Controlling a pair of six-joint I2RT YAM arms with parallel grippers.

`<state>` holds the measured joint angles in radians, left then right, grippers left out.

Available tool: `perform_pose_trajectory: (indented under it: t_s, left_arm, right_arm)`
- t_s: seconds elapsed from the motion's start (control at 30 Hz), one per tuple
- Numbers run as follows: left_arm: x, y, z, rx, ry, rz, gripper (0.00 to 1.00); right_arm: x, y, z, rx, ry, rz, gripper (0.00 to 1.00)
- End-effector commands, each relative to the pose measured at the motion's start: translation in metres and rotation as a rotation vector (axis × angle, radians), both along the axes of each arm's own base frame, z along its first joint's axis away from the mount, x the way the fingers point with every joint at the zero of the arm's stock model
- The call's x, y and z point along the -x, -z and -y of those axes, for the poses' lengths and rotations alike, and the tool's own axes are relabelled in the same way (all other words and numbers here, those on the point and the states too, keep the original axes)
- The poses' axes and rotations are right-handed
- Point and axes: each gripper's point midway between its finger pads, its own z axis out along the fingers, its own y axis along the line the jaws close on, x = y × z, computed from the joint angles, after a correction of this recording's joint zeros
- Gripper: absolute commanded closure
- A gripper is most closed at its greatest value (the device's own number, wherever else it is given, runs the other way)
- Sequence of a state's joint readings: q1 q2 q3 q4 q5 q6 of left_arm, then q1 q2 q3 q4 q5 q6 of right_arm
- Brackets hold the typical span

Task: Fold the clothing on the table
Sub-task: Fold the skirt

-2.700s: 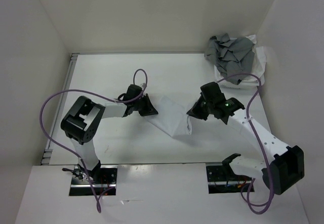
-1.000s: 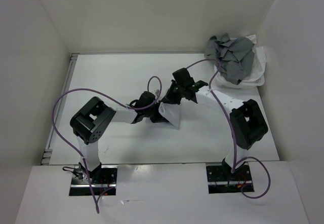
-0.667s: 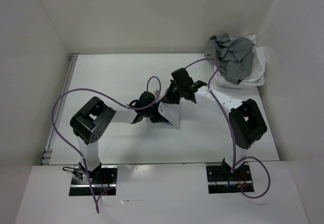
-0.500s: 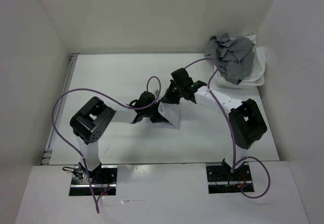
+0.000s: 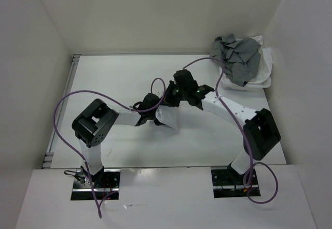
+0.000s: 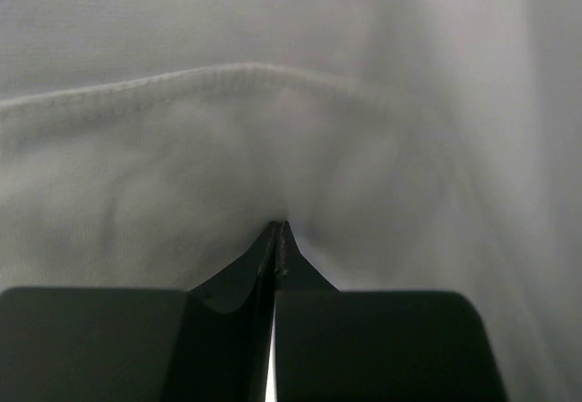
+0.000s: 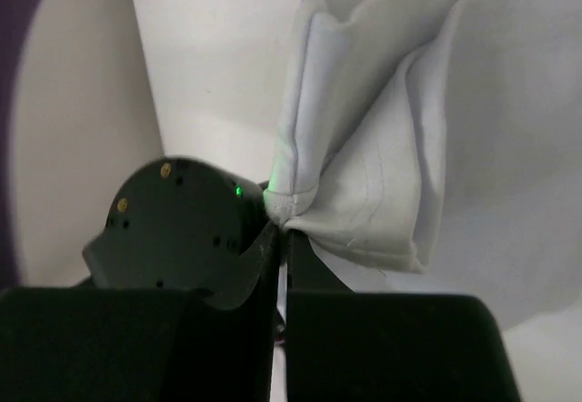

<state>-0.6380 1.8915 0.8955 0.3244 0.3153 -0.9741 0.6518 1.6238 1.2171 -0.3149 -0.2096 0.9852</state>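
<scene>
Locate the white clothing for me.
Top view: the clothing is at the table centre, pinched between the left gripper and right gripper, left of the grey garment.

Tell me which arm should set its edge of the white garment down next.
Right, likely: the right gripper pinches the clothing by a doubled hem close beside the left gripper, which is shut on it too, as an anchor.
</scene>
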Motion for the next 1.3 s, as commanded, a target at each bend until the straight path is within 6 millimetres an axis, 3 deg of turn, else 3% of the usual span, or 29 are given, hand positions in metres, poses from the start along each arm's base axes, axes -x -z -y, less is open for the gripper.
perform_pose_trajectory:
  t_s: [0.0,0.23,0.5,0.53,0.73,0.9,1.1,1.2,1.27]
  left_arm:
    - [0.012,0.024,-0.007,-0.093,0.013,-0.043,1.0]
    - [0.0,-0.012,-0.002,-0.072,0.01,0.027,1.0]
    - [-0.008,-0.032,-0.007,-0.1,-0.019,0.073,1.0]
    - [-0.012,-0.039,-0.007,-0.103,-0.019,0.094,1.0]
    - [-0.015,-0.045,-0.01,-0.119,-0.031,0.114,1.0]
    - [-0.028,-0.054,-0.027,-0.133,-0.079,0.134,1.0]
    - [-0.04,-0.059,-0.056,-0.245,-0.16,0.168,1.0]
    - [-0.043,-0.063,-0.066,-0.249,-0.177,0.173,1.0]
    - [-0.051,-0.072,-0.076,-0.245,-0.213,0.19,1.0]
  right_arm:
    - [0.018,-0.071,-0.023,-0.176,-0.084,0.128,1.0]
    - [0.022,-0.058,-0.017,-0.145,-0.077,0.113,1.0]
    - [0.02,-0.04,-0.014,-0.108,-0.067,0.097,1.0]
    - [0.019,-0.03,-0.01,-0.088,-0.056,0.073,1.0]
    - [0.014,-0.023,0.002,-0.064,-0.029,0.069,1.0]
    - [0.005,-0.021,0.021,-0.048,0.017,0.074,1.0]
    - [-0.001,-0.011,0.025,-0.031,0.015,0.064,1.0]
    - [-0.01,-0.021,0.023,-0.054,0.018,0.087,1.0]
    - [-0.014,-0.016,0.02,-0.048,0.018,0.078,1.0]
